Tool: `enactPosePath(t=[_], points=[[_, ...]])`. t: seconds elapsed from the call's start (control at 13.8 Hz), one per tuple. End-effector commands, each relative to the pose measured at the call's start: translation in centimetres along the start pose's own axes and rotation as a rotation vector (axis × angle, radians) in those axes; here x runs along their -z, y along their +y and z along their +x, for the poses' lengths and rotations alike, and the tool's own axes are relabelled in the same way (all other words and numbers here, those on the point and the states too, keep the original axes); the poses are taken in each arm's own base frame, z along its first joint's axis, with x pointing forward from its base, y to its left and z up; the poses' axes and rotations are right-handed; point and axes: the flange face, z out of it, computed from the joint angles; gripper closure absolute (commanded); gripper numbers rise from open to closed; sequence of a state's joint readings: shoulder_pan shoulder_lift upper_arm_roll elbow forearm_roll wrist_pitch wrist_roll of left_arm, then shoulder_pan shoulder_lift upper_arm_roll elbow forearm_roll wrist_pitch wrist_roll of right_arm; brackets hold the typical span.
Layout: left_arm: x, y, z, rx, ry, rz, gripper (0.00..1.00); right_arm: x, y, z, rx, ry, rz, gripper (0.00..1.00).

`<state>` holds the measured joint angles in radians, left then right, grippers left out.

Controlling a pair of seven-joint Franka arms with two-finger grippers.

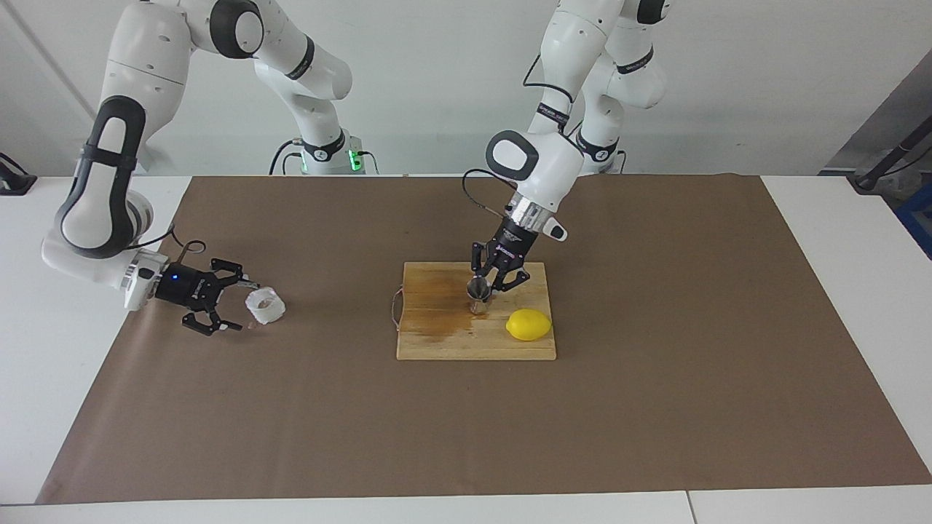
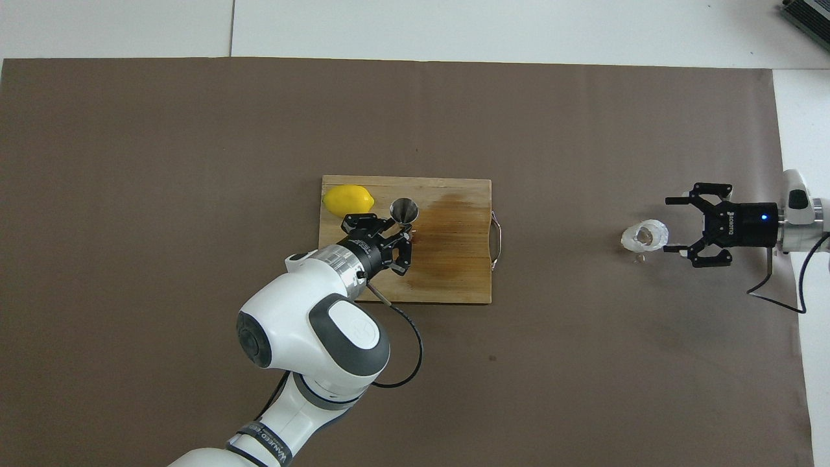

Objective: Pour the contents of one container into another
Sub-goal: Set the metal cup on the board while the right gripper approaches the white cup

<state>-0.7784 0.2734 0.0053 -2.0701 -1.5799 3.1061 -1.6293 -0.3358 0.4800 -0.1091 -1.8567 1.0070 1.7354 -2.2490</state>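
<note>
A white table (image 1: pixel 837 218) carried a brown paper sheet (image 1: pixel 655 407) that covered most of its top, with a plain pale wall at the robots' end. A wooden cutting board (image 1: pixel 444 342) lay at the middle of the sheet, a dark wet stain across part of it. A yellow lemon (image 1: pixel 528 324) rested on the board toward the left arm's end.

The steel jigger (image 1: pixel 478 292) was held upright over the board, just beside the lemon. The left claw (image 1: pixel 488 283) was down at the jigger, fingertips closed on its waist.

The translucent cup (image 1: pixel 264 306) stood on the paper well apart from the board, toward the right arm's end of the table. The right claw (image 1: pixel 234 303) lay level, low over the paper, its fingers spread wide and empty, the tips just beside the cup. Whether they touched the cup could not be determined.

White lettering on the right claw's black body was too small to read with certainty.
</note>
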Motion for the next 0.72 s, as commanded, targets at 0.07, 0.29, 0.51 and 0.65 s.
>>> enactPosePath(t=[0.07,0.29,0.51,0.65], points=[[-0.17,-0.23,-0.38,0.013,-0.01,-0.021,0.96,-0.86,-0.57,-0.46,0.009,0.009,-0.025,0.0],[-0.16,-0.21,-0.38,0.013,-0.01,-0.022,0.9,-1.04,-1.01,-0.63,0.013,0.014,-0.013,0.0],[-0.15,-0.18,-0.29,0.014,-0.009,-0.025,0.84,-1.02,-1.12,-0.6,0.011,0.019,-0.009,0.0],[-0.16,-0.17,-0.21,0.016,-0.008,-0.026,0.8,-0.8,-1.03,0.28,-0.027,0.047,0.021,0.0]])
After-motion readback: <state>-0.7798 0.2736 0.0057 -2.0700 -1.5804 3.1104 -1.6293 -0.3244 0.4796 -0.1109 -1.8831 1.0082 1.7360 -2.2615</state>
